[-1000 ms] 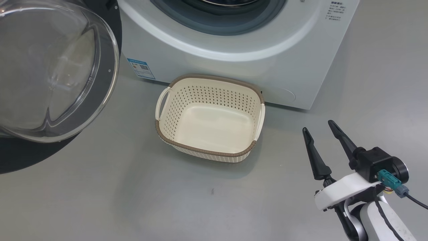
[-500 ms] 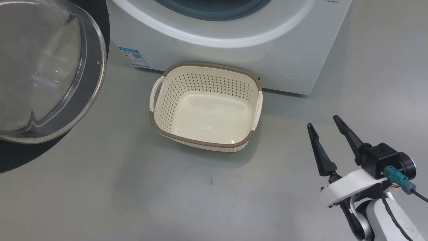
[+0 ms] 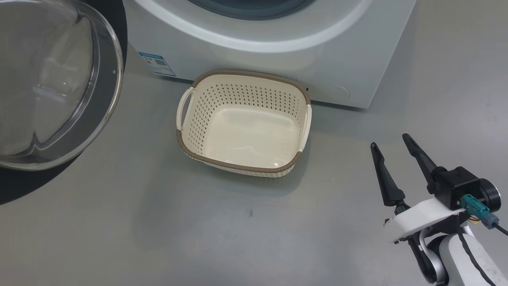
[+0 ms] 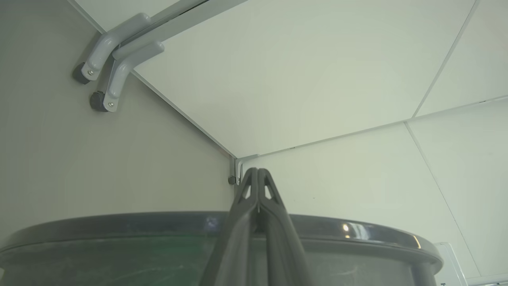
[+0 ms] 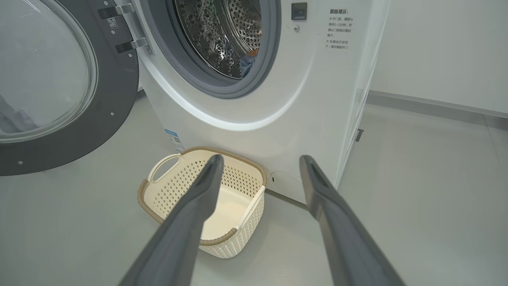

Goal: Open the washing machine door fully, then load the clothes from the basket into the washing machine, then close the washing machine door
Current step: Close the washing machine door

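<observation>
The washing machine [image 3: 278, 59] stands at the top, its door [image 3: 51, 79] swung wide open at the left. In the right wrist view the door [image 5: 59, 87] hangs beside the steel drum, where a bit of light blue clothes [image 5: 246, 65] lies. The cream basket [image 3: 238, 166] sits empty on the floor against the washer's front. My right gripper [image 3: 391, 142] is open, right of the basket and apart from it; its left finger crosses in front of the basket [image 5: 174, 186] in the wrist view. My left gripper [image 4: 258, 171] is shut on nothing, its fingers lying across a glossy dark rim [image 4: 119, 224] that looks like the door's edge.
Grey floor spreads in front of the basket and to the washer's right. White wall panels [image 4: 317, 79] with grey brackets [image 4: 115, 59] stand beyond the left gripper. A blue label [image 3: 156, 63] marks the washer's lower front.
The head camera has shifted, so the washer and basket sit higher in the picture. The right gripper has drifted slightly right, still open. The basket stays empty.
</observation>
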Controlling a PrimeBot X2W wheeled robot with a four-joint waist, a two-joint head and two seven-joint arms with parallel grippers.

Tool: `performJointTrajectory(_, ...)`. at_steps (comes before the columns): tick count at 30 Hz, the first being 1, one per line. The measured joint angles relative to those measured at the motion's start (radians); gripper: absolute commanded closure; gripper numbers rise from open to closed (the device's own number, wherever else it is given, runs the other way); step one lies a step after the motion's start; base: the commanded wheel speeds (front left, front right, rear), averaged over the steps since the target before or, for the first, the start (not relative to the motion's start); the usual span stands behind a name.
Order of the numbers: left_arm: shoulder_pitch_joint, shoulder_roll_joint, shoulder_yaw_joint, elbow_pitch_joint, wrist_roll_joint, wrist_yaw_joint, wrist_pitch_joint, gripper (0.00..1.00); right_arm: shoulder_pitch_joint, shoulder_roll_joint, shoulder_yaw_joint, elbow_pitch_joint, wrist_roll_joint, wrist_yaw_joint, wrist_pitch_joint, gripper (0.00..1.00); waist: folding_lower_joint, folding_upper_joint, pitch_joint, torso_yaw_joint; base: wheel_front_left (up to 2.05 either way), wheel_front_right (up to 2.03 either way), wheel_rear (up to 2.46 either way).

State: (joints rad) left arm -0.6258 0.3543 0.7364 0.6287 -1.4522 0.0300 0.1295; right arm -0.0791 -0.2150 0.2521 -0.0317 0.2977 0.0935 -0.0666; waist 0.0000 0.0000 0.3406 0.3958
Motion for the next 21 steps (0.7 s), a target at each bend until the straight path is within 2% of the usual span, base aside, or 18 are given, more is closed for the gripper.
performJointTrajectory(6,-0.006,0.005,-0.005,0.014,-0.009,-0.01,0.019,1.0,0.0,-0.004,-0.002,-0.005,0.0,0.0,0.002,0.0,0.0,0.0,0.001,0.0,0.0,0.0,0.0)
performJointTrajectory(21,0.002,0.063,-0.057,0.04,-0.018,-0.017,0.187,1.0,0.001,-0.005,-0.004,-0.011,0.009,-0.001,0.022,0.0,-0.0001,0.0,0.003,0.011,0.0,0.0,0.0)
